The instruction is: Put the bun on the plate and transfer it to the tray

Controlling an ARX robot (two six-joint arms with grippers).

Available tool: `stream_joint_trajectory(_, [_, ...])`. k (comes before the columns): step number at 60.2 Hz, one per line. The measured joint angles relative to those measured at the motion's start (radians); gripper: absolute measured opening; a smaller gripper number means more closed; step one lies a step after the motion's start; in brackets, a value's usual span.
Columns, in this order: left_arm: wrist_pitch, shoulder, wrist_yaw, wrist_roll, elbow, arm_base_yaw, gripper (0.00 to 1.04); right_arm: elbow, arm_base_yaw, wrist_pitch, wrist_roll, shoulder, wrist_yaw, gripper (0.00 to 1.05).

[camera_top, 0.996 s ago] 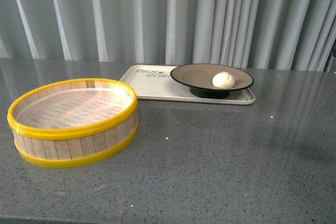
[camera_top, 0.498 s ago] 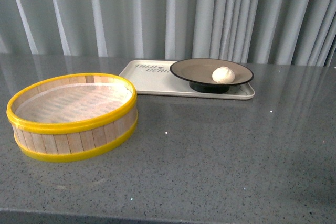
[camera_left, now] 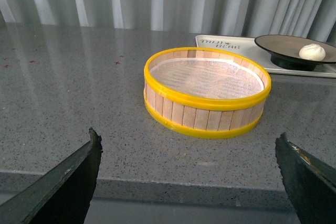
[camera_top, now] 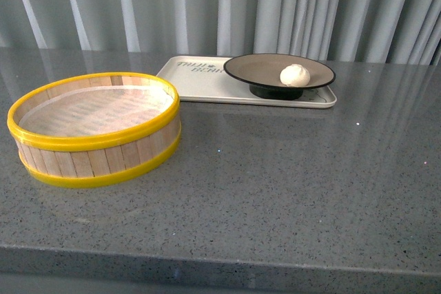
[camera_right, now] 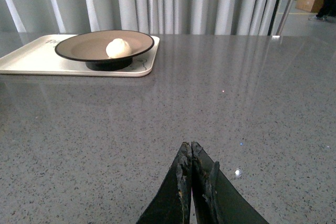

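In the front view, the bun (camera_top: 295,74) is seen resting on the plate (camera_top: 256,69), toward its right side. The plate is set on the right half of the tray (camera_top: 200,80), whose dark lettering shows at the bare left end. A steamer basket (camera_top: 95,128) with yellow rims is placed nearer the camera, to the left, apart from the tray, on a grey speckled table (camera_top: 289,184). Pale curtains (camera_top: 207,5) are hung behind the table. Neither arm is shown here.

In the left wrist view, the left gripper (camera_left: 189,179) is seen with its fingers spread wide, one at each lower corner, and nothing is held between them. The steamer basket is framed beyond them, with the tray, plate and bun farther off behind it.

In the right wrist view, the right gripper (camera_right: 191,182) is shown with its fingers pressed together over bare tabletop, with nothing clamped. The bun is seen on the plate, on the tray, well away from this gripper.
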State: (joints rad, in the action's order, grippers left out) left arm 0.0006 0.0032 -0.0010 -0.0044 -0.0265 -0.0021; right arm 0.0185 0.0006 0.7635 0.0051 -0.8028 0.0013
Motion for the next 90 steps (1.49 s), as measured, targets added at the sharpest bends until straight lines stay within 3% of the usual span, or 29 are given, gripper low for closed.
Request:
stream_joint_trajectory(33, [0.0,0.0,0.0,0.0,0.0,0.0,0.98,-0.013,0.0,-0.416,-0.001,0.457,0.0,0.02])
stream_joint_trajectory(61, [0.0,0.0,0.0,0.0,0.0,0.0,0.98,-0.013,0.0,-0.592,-0.002,0.633,0.0,0.02])
stream_joint_trajectory(67, [0.0,0.0,0.0,0.0,0.0,0.0,0.98,-0.013,0.0,-0.752,-0.002,0.759,-0.002,0.02])
stream_joint_trajectory(78, [0.0,0.0,0.0,0.0,0.0,0.0,0.98,-0.013,0.0,-0.762,-0.002,0.798,-0.002,0.02])
stream_joint_trajectory(90, [0.0,0.0,0.0,0.0,0.0,0.0,0.98,-0.013,0.0,-0.763,-0.003,0.798,-0.002,0.37])
